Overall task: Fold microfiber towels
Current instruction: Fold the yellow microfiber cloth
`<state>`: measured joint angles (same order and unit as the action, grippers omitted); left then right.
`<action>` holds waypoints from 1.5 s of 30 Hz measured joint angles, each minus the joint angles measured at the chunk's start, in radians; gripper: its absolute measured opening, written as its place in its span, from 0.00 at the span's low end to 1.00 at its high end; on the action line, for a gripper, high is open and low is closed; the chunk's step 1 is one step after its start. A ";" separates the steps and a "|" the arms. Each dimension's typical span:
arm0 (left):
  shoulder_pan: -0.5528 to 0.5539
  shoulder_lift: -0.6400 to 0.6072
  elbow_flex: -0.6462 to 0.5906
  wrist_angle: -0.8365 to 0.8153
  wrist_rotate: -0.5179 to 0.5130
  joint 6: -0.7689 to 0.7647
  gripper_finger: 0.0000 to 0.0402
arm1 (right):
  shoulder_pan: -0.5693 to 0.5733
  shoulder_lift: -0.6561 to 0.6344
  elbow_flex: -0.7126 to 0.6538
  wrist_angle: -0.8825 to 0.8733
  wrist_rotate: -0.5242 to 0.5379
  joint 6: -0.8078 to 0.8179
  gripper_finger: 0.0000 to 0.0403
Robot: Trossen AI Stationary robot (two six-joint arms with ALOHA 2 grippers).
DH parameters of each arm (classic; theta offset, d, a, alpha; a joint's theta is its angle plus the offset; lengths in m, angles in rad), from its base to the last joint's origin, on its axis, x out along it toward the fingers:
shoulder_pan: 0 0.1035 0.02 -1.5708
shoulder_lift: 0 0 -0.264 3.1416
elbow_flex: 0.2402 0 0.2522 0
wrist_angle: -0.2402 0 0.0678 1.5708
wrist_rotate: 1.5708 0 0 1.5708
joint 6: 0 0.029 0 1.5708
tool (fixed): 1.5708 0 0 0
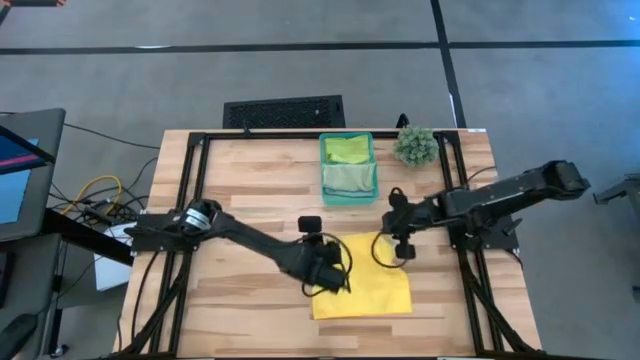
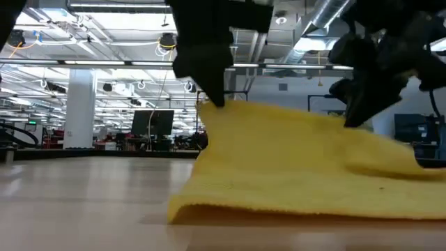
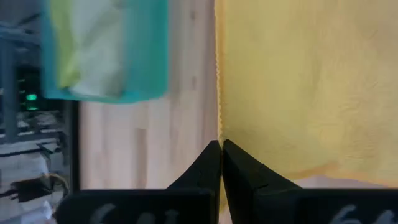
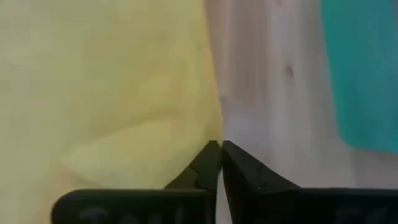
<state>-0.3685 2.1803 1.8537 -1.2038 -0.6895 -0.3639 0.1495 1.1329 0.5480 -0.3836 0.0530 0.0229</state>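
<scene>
The yellow towel (image 1: 370,290) lies on the wooden table in front of the teal bin, with its far part raised. It also shows in the low view (image 2: 300,160). My left gripper (image 1: 337,272) is shut on the towel's left side. My right gripper (image 1: 400,246) is shut on its far right side. A lime green towel (image 1: 347,148) and a pale green towel (image 1: 350,178) sit in the bin. The light blue towel is out of view. My left gripper pinches the yellow towel's left edge (image 3: 219,132) between its two shut fingers, coming from above. That edge is lifted (image 2: 212,104), and the towel's near edge (image 2: 279,209) lies on the table. My right gripper pinches the yellow towel's right edge (image 4: 214,134) between its two shut fingers, coming from above. The held part is raised off the table (image 2: 348,124), and the cloth stretches nearly straight between the two grippers.
The translucent teal bin (image 1: 324,170) stands at the table's far middle. A small spiky green plant (image 1: 415,145) stands to its right. Bare wood (image 1: 240,300) lies to the left of the yellow towel.
</scene>
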 joint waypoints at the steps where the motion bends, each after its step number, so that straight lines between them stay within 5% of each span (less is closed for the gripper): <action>1: 0.014 0.000 -0.021 0.033 0.025 0.027 0.00 | -0.015 0.017 0.000 -0.004 0.004 -0.020 0.10; 4: 0.044 0.001 -0.060 0.077 0.072 0.054 0.00 | -0.047 0.075 0.037 -0.047 0.117 -0.059 0.15; 9: 0.068 -0.002 -0.071 0.072 0.006 0.042 0.00 | -0.082 0.103 0.141 -0.306 0.595 0.029 0.24; 11: 0.075 -0.002 -0.074 0.077 -0.048 0.027 0.00 | -0.076 0.093 0.163 -0.353 0.687 0.075 0.25; 13: 0.085 -0.002 -0.078 0.076 -0.093 0.019 0.02 | -0.052 0.070 0.163 -0.364 0.641 0.081 0.26; 17: 0.114 -0.002 -0.107 0.065 -0.106 -0.011 0.12 | 0.017 0.041 0.126 -0.314 0.363 0.085 0.27; 22: 0.140 -0.002 -0.151 -0.069 -0.101 -0.154 0.30 | 0.156 0.064 0.037 -0.072 0.078 0.138 0.27; 26: 0.139 -0.002 -0.151 -0.168 -0.065 -0.308 0.39 | 0.270 0.135 -0.025 0.129 0.070 0.181 0.27; 30: 0.117 -0.002 -0.145 -0.021 0.109 -0.228 0.41 | 0.346 0.246 -0.045 0.285 0.084 0.228 0.27; 35: 0.110 0.016 -0.168 0.289 0.337 0.001 0.36 | 0.409 0.410 -0.027 0.416 0.029 0.195 0.27; 39: 0.113 0.016 -0.186 0.426 0.617 0.024 0.28 | 0.473 0.449 0.010 0.420 -0.040 0.186 0.27; 45: 0.099 0.011 -0.174 0.352 0.648 -0.042 0.15 | 0.557 0.369 0.048 0.407 -0.023 0.114 0.27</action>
<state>-0.2700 2.1913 1.6801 -0.8514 -0.0419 -0.4054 0.7068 1.5021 0.5961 0.0235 0.0295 0.1374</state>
